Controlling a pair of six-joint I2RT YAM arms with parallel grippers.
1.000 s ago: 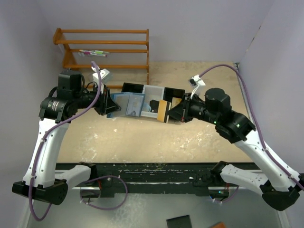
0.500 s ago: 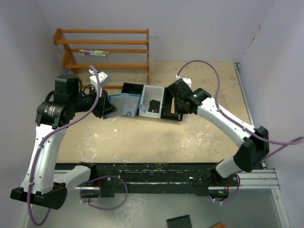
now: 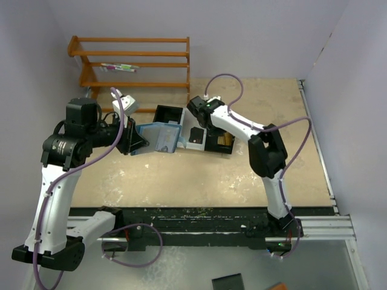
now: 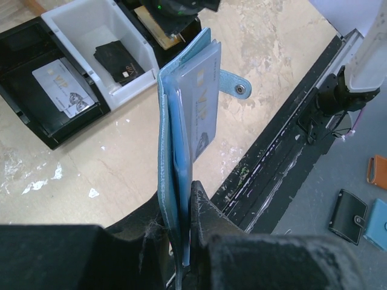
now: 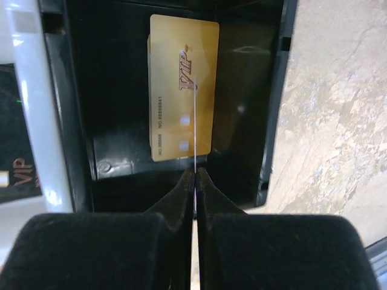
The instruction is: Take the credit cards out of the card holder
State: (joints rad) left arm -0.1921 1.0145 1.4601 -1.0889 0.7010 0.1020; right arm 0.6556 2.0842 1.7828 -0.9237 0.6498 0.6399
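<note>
Right gripper [image 5: 195,172] pinches a thin card [image 5: 195,133] over the tray [image 5: 275,96], while the left gripper [image 4: 180,202] clamps the card holder [image 4: 164,145].

Seen edge-on from the wrist, the thin card shows only as a pale line running out from fingers pressed tight together, low in that frame. It hangs above the black compartment where a gold card [image 5: 181,90] already lies flat, so the drop looks aimed there. Toward the upper left of the left wrist view, a silver card [image 4: 63,87] and a black card [image 4: 121,63] sit in the other two compartments. The left gripper is closed on the holder's lower edge, standing it on edge and fanned open, probably to present the pockets to the other arm. One pale card [image 4: 202,103] is still in a clear pocket, so the task looks unfinished.
</note>
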